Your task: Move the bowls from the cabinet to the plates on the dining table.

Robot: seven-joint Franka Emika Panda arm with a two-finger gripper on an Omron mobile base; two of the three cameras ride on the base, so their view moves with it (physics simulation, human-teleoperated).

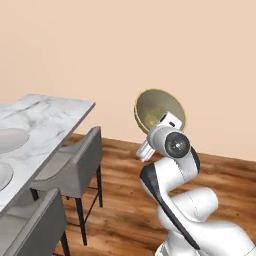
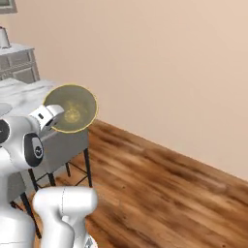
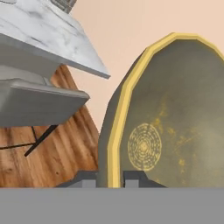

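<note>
Carrying one bowl point(image 1: 159, 109) through the air, the gripper point(image 3: 110, 177) is clamped on its rim: in the hand view the two dark finger tips sit either side of the yellow edge at 6 o'clock, one on the dark outside, one on the olive inside. The bowl is held on its side, its mouth turned sideways rather than up, so the ringed mark at its centre faces the camera.

In the left base view the bowl hangs above the arm's wrist, at about 11 o'clock from the elbow joint, over bare wooden floor point(image 1: 125, 200) and in front of the peach wall point(image 1: 150, 45). The dining table point(image 1: 55, 112) lies at 9 o'clock from it, apart from it, with grey chairs point(image 1: 75, 165) tucked along its near edge. Two pale rounded shapes at the far left edge of the marble may be plates, but they are cut off and I cannot say for certain.

Judging by this, the task is partway through one delivery: this bowl is out of the cabinet and in transit, not yet over the table. Left to do, it seems: bring it over a plate, turn it mouth up, set it down and let go. Whether other bowls are already placed or remain to fetch cannot be told from here.
</note>
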